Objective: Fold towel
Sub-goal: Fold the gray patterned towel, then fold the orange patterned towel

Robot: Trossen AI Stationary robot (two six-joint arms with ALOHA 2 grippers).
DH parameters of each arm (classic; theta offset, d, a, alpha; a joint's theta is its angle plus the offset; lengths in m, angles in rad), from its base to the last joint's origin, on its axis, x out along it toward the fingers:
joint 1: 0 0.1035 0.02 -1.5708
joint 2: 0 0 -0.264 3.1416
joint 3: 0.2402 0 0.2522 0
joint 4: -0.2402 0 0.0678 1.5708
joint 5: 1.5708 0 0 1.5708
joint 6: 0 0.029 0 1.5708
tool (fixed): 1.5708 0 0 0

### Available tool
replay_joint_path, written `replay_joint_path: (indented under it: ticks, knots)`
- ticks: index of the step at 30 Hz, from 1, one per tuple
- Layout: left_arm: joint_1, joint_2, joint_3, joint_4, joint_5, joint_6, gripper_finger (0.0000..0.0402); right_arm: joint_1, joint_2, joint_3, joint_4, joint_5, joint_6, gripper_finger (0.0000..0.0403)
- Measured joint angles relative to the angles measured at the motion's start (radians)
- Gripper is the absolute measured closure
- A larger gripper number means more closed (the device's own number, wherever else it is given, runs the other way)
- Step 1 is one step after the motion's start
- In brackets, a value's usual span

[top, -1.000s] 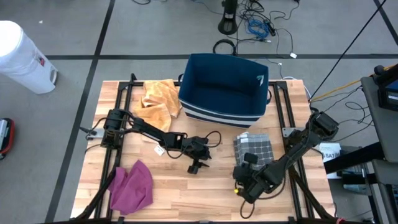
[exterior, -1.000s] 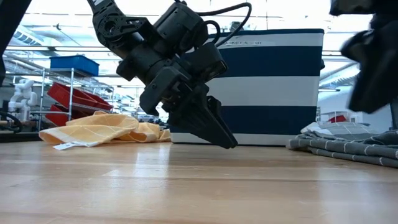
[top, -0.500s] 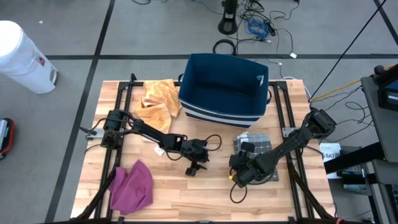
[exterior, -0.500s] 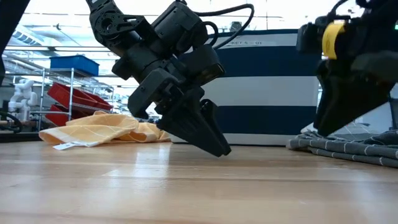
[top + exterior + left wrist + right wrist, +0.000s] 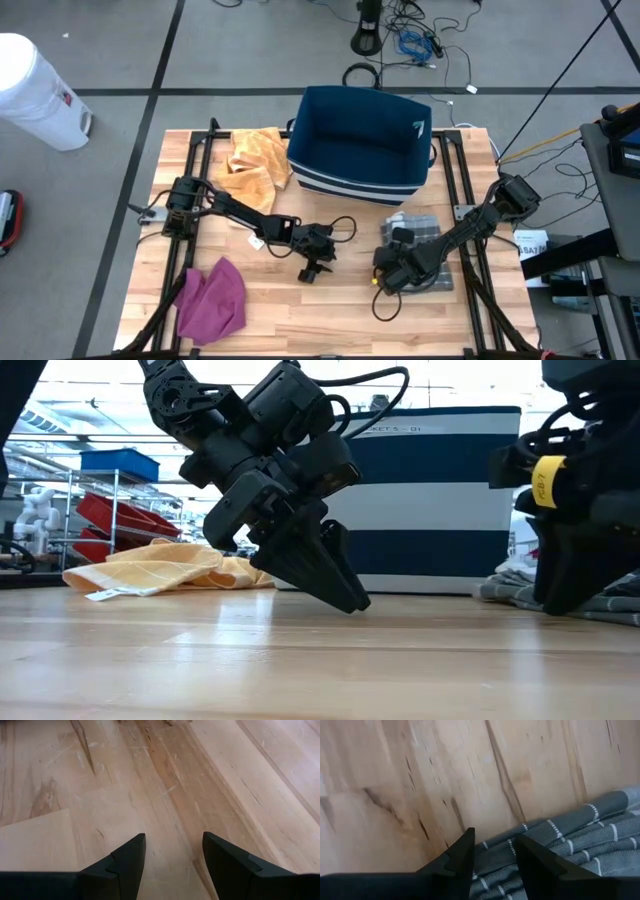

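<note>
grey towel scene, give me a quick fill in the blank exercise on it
The right gripper is at the edge of the ___ striped towel.
The left gripper hangs open over bare ___.
The yellow towel lies beside the blue ___.
The purple cloth lies on the table's ___ side.

Missing: grey; wood; basket; left

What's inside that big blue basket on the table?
Looking down into the blue basket, only its dark bare inner walls and floor show. The corner under its near wall lies in shadow, so something small and flat there could be hidden.

scratched slightly glossy wood table (image 5: 290, 300), soft grey striped woven cloth towel (image 5: 580, 855), matt black plastic gripper (image 5: 172, 857)
</note>
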Motion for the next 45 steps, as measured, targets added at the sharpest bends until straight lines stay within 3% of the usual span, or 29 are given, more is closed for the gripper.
replay_joint_path:
  ticks: [20, 27, 31, 35, 45]
  knots:
    - [0.000, 0.000, 0.000, 0.000, 0.000, -0.010, 0.0197, 0.015, 0.003, 0.029, -0.197, -0.079, 0.087, 0.0273]
    - [0.000, -0.003, 0.000, -0.003, 0.000, -0.010, 0.0197, 0.025, 0.005, 0.109, -0.136, 0.027, 0.015, 0.0273]
    - [0.000, -0.014, 0.000, -0.015, -0.001, -0.014, 0.0197, 0.024, 0.004, 0.140, -0.008, 0.098, -0.064, 0.0273]
    - [0.000, -0.062, 0.000, -0.097, -0.031, -0.008, 0.0197, 0.024, 0.004, 0.141, 0.152, 0.156, -0.152, 0.0273]
    - [0.001, -0.284, 0.000, -0.490, -0.282, 0.011, 0.0197, 0.025, 0.003, 0.141, 0.293, 0.206, -0.244, 0.0273]
